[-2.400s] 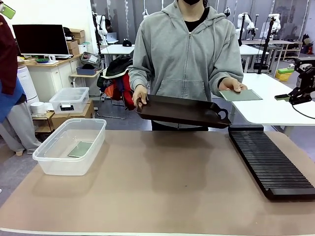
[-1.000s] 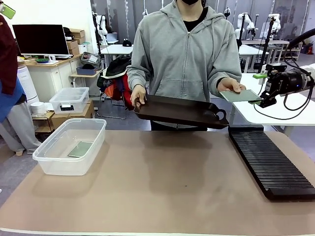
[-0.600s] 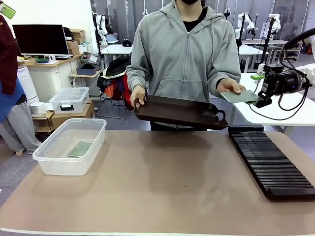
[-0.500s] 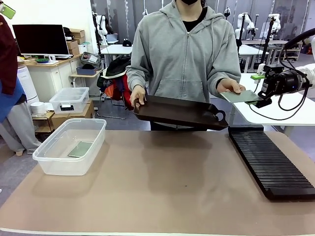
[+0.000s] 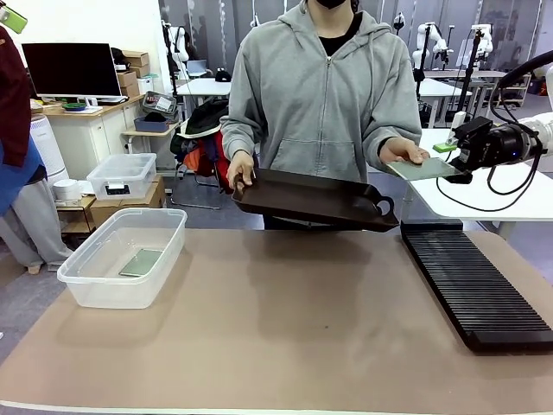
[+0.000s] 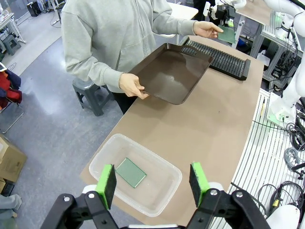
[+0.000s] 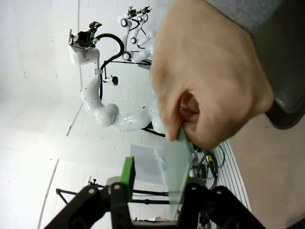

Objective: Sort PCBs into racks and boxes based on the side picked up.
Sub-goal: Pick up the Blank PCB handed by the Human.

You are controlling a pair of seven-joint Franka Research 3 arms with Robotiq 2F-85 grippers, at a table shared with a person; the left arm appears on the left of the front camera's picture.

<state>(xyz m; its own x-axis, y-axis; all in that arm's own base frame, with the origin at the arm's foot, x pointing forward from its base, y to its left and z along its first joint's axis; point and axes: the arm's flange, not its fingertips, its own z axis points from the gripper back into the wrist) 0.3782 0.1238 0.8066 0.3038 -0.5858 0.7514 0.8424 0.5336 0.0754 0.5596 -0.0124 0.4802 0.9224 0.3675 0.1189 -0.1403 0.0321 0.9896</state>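
Brown tray (image 5: 311,197) held between tub (image 5: 121,259) and rack (image 5: 475,285).

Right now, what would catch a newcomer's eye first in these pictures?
At the far side, a person holds a dark brown tray in one hand and offers a green PCB with the other, and the right gripper is closing on its edge. On the left of the table, a clear tub holds a second PCB; a black slotted rack lies on the right.
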